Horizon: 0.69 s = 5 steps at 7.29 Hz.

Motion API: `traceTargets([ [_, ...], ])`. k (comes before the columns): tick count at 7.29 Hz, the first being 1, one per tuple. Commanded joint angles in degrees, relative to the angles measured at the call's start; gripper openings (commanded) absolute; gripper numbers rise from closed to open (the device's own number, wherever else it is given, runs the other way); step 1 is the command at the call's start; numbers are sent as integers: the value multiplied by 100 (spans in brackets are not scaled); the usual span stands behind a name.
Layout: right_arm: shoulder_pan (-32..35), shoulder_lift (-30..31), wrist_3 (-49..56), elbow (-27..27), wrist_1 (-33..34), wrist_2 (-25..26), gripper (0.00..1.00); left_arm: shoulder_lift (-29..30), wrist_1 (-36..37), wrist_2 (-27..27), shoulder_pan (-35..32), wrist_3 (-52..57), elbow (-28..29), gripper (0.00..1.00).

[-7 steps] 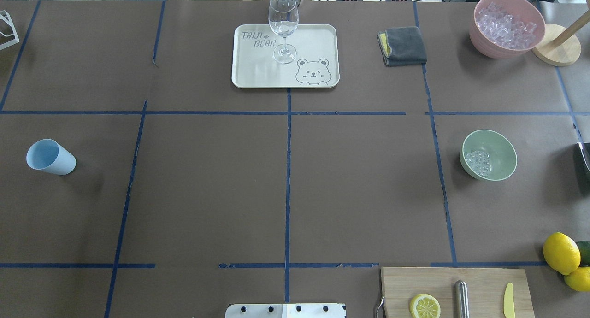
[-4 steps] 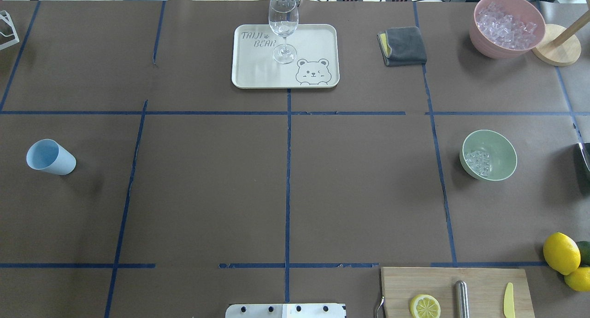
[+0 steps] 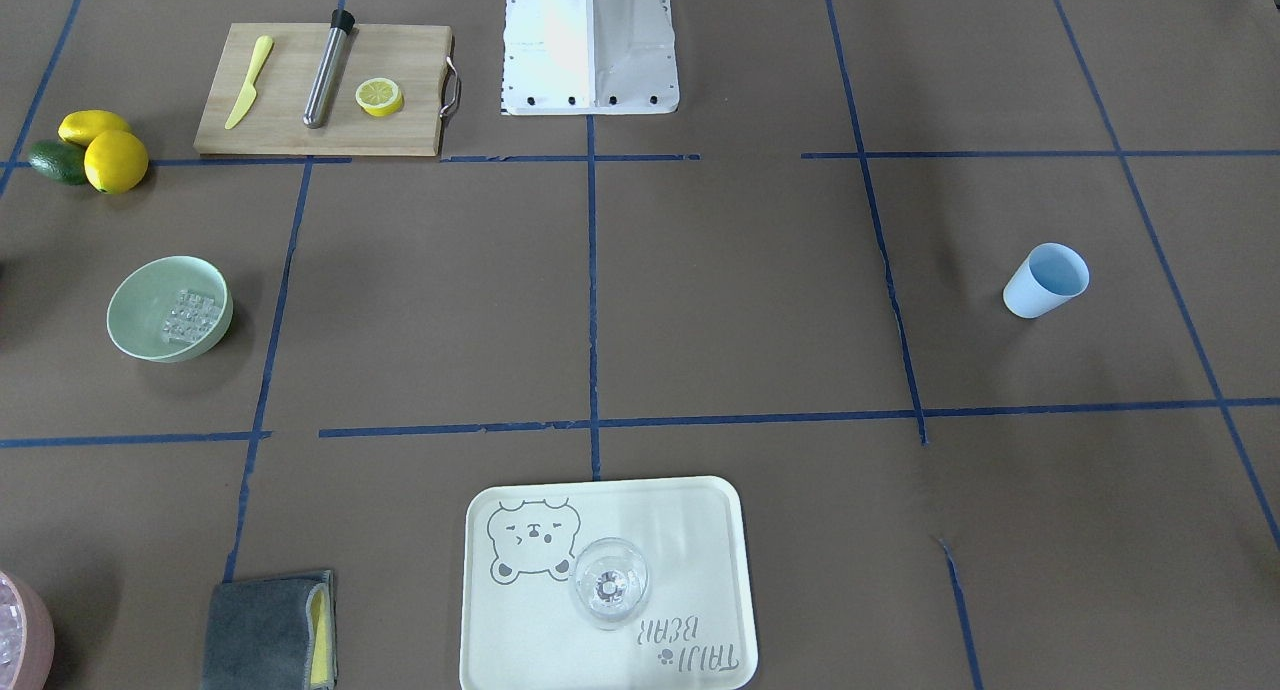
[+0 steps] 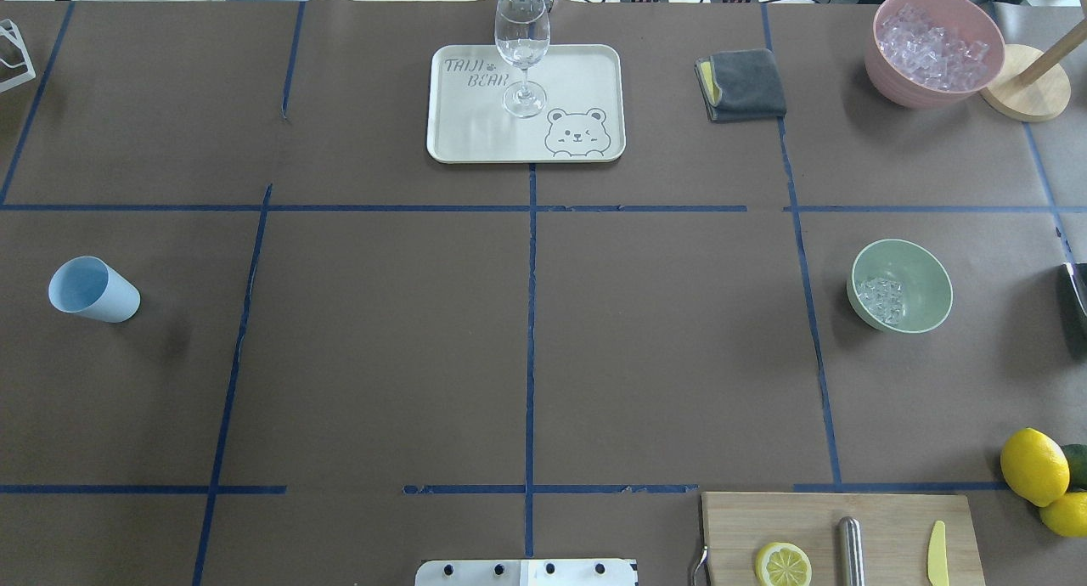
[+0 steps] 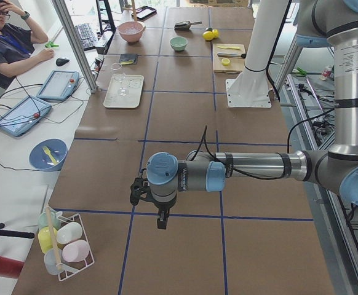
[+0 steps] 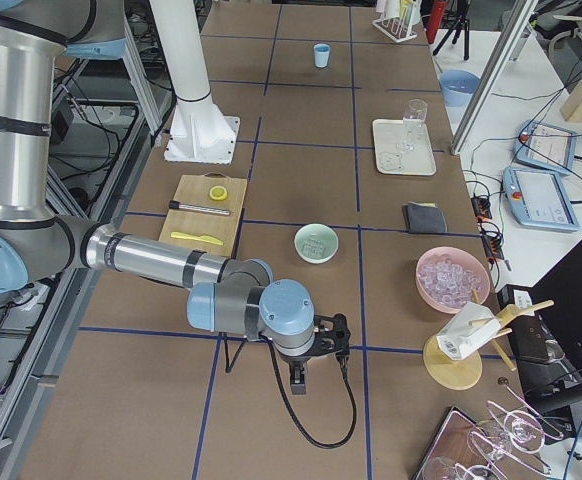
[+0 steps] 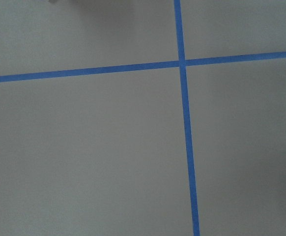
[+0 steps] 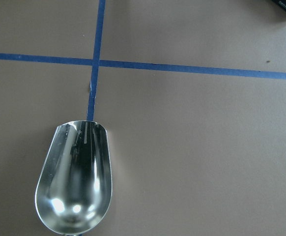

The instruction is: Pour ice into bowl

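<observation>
The pale mint-green bowl (image 4: pixel 924 273) stands at the right of the table and holds a small heap of clear ice cubes (image 4: pixel 881 300). It also shows in the front-facing view (image 3: pixel 138 320) with the ice (image 3: pixel 193 313). Neither gripper shows in the overhead view. My left gripper (image 5: pixel 160 219) hangs over bare table far off the left end; I cannot tell its state. My right gripper (image 6: pixel 301 374) hangs over the table's right end, short of the bowl (image 6: pixel 316 243); I cannot tell its state. The right wrist view shows an empty shiny metal scoop (image 8: pixel 76 177) over blue tape lines.
A pink container (image 4: pixel 898 89) full of ice stands at the far right. A light blue cup (image 4: pixel 92 290) is at the left. A wine glass (image 4: pixel 521 42) stands on a cream tray (image 4: pixel 586 76). A grey cloth (image 4: pixel 743 85), a cutting board (image 4: pixel 883 531) and lemons (image 4: pixel 1033 465) are also there.
</observation>
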<state>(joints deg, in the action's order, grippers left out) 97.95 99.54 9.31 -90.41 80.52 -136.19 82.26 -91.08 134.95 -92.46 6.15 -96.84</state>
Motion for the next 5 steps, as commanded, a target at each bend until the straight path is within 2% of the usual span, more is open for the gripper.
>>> traceTargets([
  [1,-222,-5,-252,-47,-46,-197,100,-61,3,83,0,0,7,100],
  [2,-406,-22,-393,-73,7,-66,100,-105,-6,206,0,0,-2,100],
  [3,-608,-48,-412,-187,173,335,100,-105,-6,207,0,0,-10,100],
  [4,-619,-23,-395,-501,601,417,100,-105,-6,207,0,0,-10,100],
  [5,-619,126,-334,-687,588,418,100,-105,-6,207,0,0,-10,100],
])
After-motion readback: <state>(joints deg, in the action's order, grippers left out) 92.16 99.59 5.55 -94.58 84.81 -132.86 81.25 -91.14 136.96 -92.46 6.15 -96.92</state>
